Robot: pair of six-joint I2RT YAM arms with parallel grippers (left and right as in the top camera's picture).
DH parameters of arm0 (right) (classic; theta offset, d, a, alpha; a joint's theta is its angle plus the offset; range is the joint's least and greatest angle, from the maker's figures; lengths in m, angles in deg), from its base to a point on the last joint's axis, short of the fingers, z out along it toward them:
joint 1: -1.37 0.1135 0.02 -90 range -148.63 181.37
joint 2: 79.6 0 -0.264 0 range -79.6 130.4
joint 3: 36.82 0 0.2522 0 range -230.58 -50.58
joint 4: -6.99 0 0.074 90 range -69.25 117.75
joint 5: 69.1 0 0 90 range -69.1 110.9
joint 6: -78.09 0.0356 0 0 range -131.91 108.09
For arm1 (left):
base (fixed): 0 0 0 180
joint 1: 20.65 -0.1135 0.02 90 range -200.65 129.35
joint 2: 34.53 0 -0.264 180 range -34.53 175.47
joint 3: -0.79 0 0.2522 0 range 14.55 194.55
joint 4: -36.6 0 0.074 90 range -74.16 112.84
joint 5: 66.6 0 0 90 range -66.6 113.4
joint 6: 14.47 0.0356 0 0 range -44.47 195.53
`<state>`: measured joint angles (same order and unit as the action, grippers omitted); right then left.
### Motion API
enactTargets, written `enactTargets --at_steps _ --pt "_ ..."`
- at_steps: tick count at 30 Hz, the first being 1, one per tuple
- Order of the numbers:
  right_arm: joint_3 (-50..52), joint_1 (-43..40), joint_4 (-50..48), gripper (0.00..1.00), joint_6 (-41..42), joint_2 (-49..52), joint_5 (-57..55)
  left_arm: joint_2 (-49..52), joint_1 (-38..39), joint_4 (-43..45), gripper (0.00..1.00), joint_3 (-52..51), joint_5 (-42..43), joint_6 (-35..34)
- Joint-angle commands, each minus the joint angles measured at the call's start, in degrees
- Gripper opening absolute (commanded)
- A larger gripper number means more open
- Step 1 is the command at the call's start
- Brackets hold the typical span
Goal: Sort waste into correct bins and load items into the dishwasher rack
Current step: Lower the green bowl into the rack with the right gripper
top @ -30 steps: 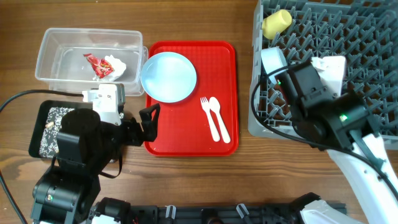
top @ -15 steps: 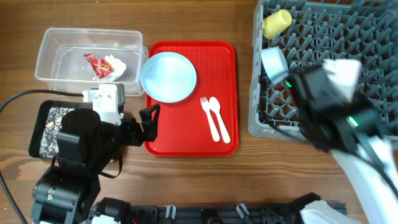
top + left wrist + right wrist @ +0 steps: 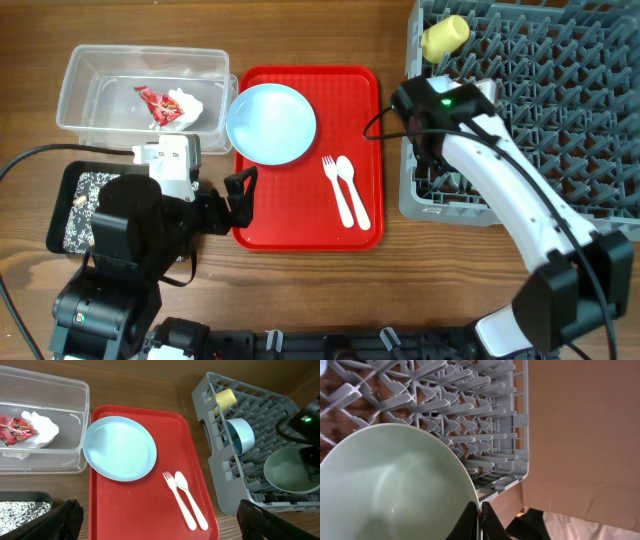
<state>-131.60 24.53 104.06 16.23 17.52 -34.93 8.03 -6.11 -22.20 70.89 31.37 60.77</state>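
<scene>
Now my right pincer (image 3: 481, 522) is pressed together at the rim of the bowl (image 3: 395, 490), low in the rack's (image 3: 485, 415) near corner. I'd seat it between pegs before releasing. My left pincer (image 3: 240, 197) hangs spread.

Pale blue plate (image 3: 271, 122), red tray (image 3: 300, 210), grey rack (image 3: 580, 60) — yellow cup (image 3: 445, 36), pale green bowl (image 3: 390, 490).
</scene>
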Motion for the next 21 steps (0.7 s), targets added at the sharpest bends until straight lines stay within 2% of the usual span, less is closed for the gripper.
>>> enactTargets --at_steps 1,14,21 --pt "0.1 -0.1 0.0 0.04 2.0 1.4 -5.5 -0.2 -0.3 0.0 1.0 -0.2 0.5 -0.7" --pt "0.1 0.5 -3.1 0.04 0.3 1.8 -5.8 -0.2 -0.3 0.0 1.0 -0.2 0.5 -0.7" --pt "0.0 0.5 0.9 0.04 0.0 1.7 -12.2 -0.2 -0.3 0.0 1.0 -0.2 0.5 -0.7"
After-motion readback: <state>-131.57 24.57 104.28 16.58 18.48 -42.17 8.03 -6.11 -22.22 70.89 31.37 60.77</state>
